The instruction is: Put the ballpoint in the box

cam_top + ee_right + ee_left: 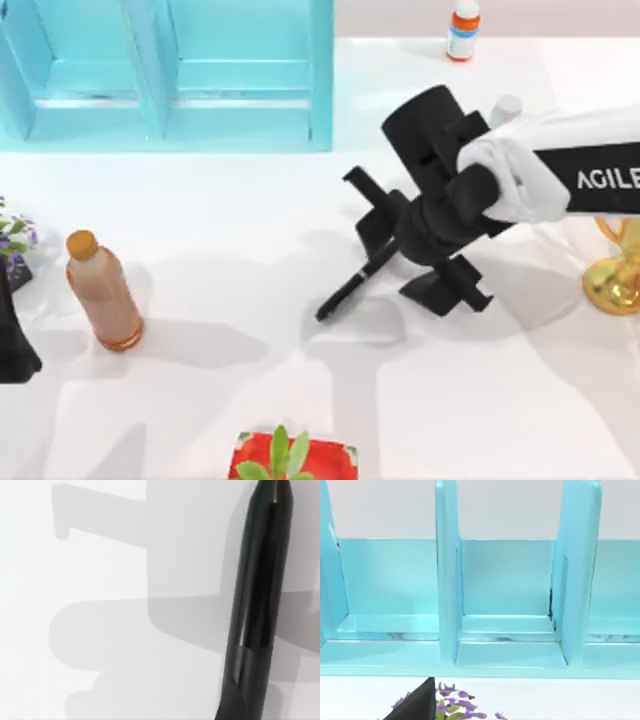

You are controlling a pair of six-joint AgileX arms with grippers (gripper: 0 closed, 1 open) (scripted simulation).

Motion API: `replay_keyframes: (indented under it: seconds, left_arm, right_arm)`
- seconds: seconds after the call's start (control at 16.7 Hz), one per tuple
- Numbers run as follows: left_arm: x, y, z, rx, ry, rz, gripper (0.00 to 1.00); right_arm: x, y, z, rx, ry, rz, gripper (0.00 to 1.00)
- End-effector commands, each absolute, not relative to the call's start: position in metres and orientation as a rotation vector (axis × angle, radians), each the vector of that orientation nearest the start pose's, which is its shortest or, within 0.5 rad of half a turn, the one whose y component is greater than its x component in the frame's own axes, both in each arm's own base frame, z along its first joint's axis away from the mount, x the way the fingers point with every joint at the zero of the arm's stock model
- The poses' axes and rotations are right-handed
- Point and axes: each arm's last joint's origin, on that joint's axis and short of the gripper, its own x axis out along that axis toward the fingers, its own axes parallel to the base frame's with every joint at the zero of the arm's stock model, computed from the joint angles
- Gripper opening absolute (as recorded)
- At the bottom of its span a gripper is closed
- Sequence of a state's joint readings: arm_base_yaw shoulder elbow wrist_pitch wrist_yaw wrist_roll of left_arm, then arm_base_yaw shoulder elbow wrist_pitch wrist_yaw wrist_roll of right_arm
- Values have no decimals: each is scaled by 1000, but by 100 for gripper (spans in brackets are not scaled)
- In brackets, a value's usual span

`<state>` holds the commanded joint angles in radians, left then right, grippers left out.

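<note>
- The right gripper (400,255) hangs over the table's middle, right of the brown bottle (103,291), its two fingers closed on the ballpoint.
- The ballpoint (352,285) slants out from between those fingers toward the bottle.
- The right wrist view shows the ballpoint (255,610) close above the white table (100,605).
- The turquoise box (170,70) stands behind the bottle.
- The left arm (15,340) is parked beside the bottle.
</note>
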<state>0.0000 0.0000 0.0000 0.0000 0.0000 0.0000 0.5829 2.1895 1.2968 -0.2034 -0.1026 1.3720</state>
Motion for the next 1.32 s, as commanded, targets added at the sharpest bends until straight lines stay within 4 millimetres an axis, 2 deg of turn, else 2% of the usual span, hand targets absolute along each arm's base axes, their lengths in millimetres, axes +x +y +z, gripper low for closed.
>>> replay_keyframes:
  seconds: [0.42, 0.48, 0.6, 0.72, 1.08, 1.2, 1.32]
  left_arm:
    - [106, -1, 160, 0, 0, 0, 100]
    - [106, -1, 160, 0, 0, 0, 100]
    - [106, -1, 160, 0, 0, 0, 100]
    - [106, -1, 160, 0, 0, 0, 100]
    - [106, -1, 160, 0, 0, 0, 100]
    - [106, -1, 160, 0, 0, 0, 100]
    - [106, -1, 160, 0, 0, 0, 100]
  right_arm:
    - [350, 239, 73, 910, 1285, -206, 0]
    - [347, 232, 104, 883, 1282, -200, 0]
    - [348, 233, 109, 887, 1282, -199, 0]
    - [350, 235, 124, 892, 1283, -200, 0]
    - [348, 233, 195, 882, 1288, -206, 0]
    - [347, 232, 204, 883, 1282, -200, 0]
    - [347, 232, 204, 883, 1282, -200, 0]
